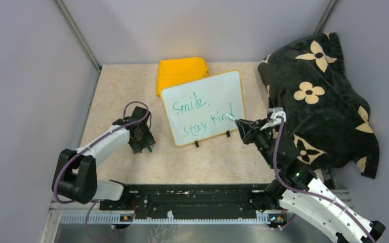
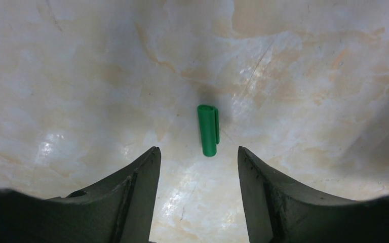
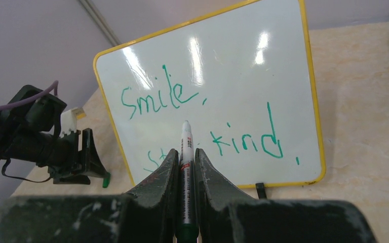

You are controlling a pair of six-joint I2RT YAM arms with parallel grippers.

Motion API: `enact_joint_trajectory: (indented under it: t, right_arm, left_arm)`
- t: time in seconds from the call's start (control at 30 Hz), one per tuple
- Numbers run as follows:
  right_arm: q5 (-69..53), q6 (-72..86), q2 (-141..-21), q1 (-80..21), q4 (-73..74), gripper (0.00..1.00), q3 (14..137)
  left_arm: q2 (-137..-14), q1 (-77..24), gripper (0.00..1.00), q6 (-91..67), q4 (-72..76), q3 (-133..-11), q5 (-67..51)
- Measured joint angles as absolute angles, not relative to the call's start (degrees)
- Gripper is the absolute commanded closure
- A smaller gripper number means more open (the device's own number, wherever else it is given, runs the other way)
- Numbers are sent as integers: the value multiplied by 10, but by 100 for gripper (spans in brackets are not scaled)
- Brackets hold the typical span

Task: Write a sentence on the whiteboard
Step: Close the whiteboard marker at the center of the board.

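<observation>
The whiteboard point(image 1: 202, 106) stands upright at the table's middle back, white with a yellow rim and black clips on its near edge; it also fills the right wrist view point(image 3: 218, 86). The sentence point(image 1: 197, 114) reads "Smile, stay kind" in green, in two lines point(image 3: 202, 121). My right gripper point(image 1: 240, 123) is shut on a white marker point(image 3: 186, 152) with its tip at the board's right edge. My left gripper point(image 1: 143, 144) is open above a green marker cap point(image 2: 208, 129) lying on the table just beyond its fingertips point(image 2: 149, 162).
A folded yellow cloth point(image 1: 181, 72) lies behind the board. A black flowered blanket point(image 1: 319, 101) is heaped at the right, against my right arm. Grey walls close in the table at left, back and right.
</observation>
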State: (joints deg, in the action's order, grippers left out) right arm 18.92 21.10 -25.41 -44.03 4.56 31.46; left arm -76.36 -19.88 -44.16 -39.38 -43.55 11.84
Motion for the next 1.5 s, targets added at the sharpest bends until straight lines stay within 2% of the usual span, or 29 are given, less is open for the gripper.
enact_joint_trajectory:
  t: [0.3, 1.13, 1.27, 1.4, 1.5]
  right_arm:
    - [198, 211, -268, -441, 52, 100, 315]
    - [214, 210, -277, -441, 57, 100, 315]
    - [214, 210, -269, -441, 60, 100, 315]
    - [214, 211, -261, -441, 66, 100, 315]
    - [215, 211, -255, -441, 70, 100, 315]
  left_arm:
    - [-857, -199, 45, -459, -382, -463, 133]
    - [-884, -199, 67, -465, -373, -483, 147]
    - [-883, -199, 66, -465, -373, -483, 148]
    - [-881, -199, 55, -467, -368, -481, 147]
    - [-879, -199, 53, -469, -363, -479, 143]
